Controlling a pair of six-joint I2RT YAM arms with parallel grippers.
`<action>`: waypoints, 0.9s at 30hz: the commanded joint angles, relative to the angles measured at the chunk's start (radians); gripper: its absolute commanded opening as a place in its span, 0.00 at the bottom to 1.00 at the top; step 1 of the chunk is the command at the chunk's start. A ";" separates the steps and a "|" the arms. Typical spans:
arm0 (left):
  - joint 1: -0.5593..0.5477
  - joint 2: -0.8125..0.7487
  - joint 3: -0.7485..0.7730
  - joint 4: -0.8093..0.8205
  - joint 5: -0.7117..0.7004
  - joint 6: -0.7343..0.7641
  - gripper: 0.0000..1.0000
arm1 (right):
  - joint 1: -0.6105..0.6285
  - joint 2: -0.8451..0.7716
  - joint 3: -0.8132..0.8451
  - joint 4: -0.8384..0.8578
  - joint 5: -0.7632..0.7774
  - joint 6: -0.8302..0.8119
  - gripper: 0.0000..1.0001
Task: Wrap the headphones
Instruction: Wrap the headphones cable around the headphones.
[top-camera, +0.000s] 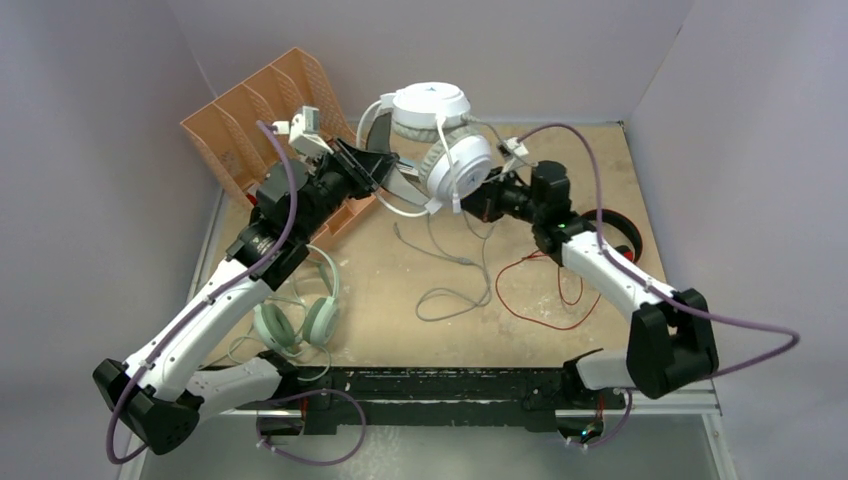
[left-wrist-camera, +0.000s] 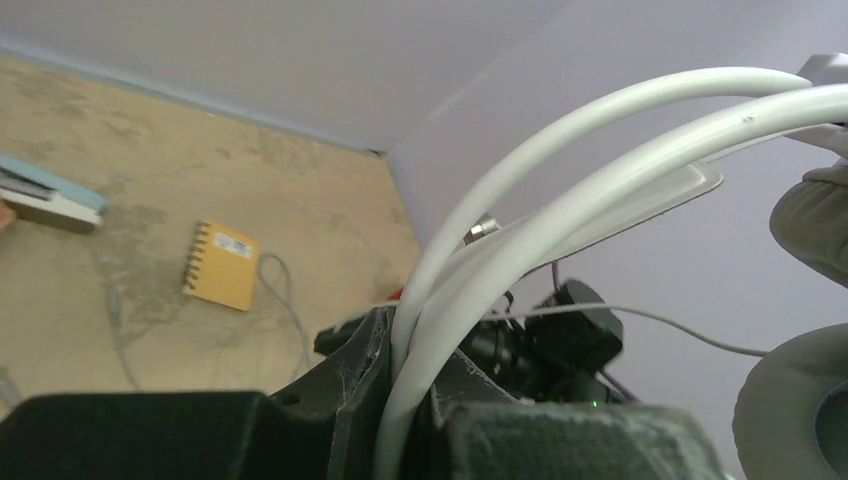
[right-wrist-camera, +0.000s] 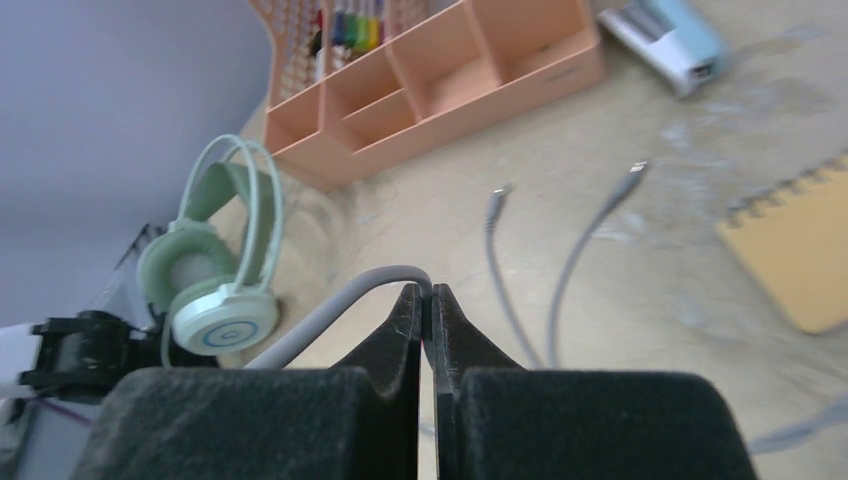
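The white headphones (top-camera: 432, 130) hang in the air over the back of the table. My left gripper (top-camera: 377, 172) is shut on their white headband (left-wrist-camera: 560, 180), which runs up between its fingers (left-wrist-camera: 365, 370). Just right of the ear cup, my right gripper (top-camera: 463, 201) is shut on the grey cord (right-wrist-camera: 330, 310), pinched at its fingertips (right-wrist-camera: 408, 310). The cord's loose end loops on the table (top-camera: 455, 290), with its two plugs (right-wrist-camera: 635, 170) lying flat. The mint-green headphones (top-camera: 300, 320) lie near my left arm. The red and black headphones (top-camera: 612, 232) sit partly behind my right arm, their red cord (top-camera: 545, 295) spread out.
An orange desk organiser (top-camera: 262, 125) stands at the back left, with pens inside (right-wrist-camera: 350, 25). A yellow spiral notebook (left-wrist-camera: 222, 265) and a blue-and-white device (right-wrist-camera: 665, 30) lie on the tabletop. Grey walls close in the table on three sides.
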 joint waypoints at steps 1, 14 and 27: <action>0.010 -0.005 0.040 0.181 0.394 0.026 0.00 | -0.079 -0.092 -0.040 -0.011 -0.106 -0.182 0.00; -0.016 0.152 0.124 0.262 0.958 0.140 0.00 | -0.043 -0.009 0.035 -0.128 -0.190 -0.249 0.00; -0.232 0.200 0.212 -0.341 0.799 0.647 0.00 | -0.043 0.077 0.339 -0.403 -0.136 -0.152 0.00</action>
